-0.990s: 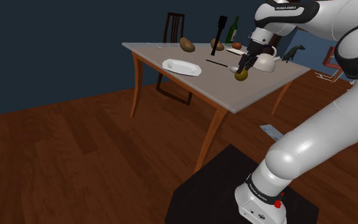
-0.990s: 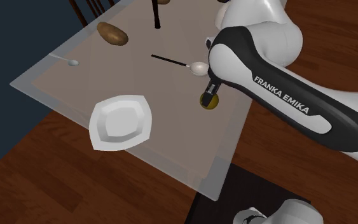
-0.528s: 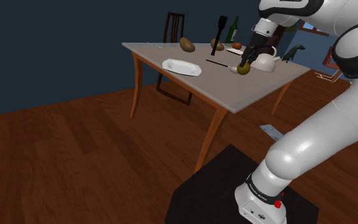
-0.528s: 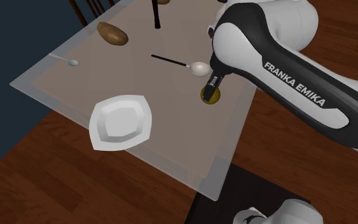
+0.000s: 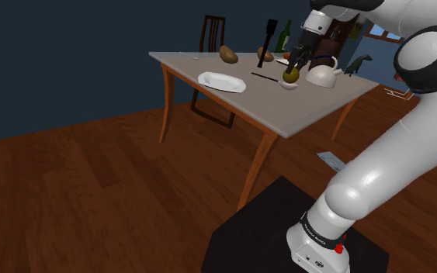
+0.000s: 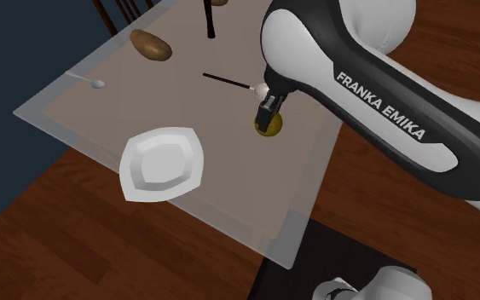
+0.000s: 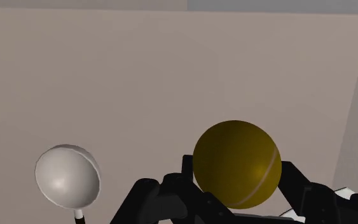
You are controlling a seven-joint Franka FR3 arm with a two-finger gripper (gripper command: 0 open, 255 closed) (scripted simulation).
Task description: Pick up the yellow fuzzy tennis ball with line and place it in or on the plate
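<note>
A dull yellow tennis ball with a pale seam line [image 7: 236, 164] sits clasped between my gripper's black fingers [image 7: 190, 172]. In the shoulder view the gripper [image 5: 292, 70] hangs above the table with the ball [image 5: 290, 76] in it, lifted off the surface. From the second exterior view the ball [image 6: 268, 124] hovers to the right of the white plate [image 6: 162, 163], which lies flat near the table's front edge. The same plate [image 5: 221, 81] lies left of the ball in the shoulder view.
A white ladle with a black handle [image 6: 263, 89] lies just behind the ball. A potato [image 6: 150, 44], a small spoon [image 6: 95, 83], a black upright utensil [image 5: 269, 35], a green bottle [image 5: 286, 35] and a white kettle [image 5: 322, 75] stand on the table [image 5: 317, 112]. A chair [image 5: 213, 32] stands behind.
The gripper has lifted the ball off the table.
</note>
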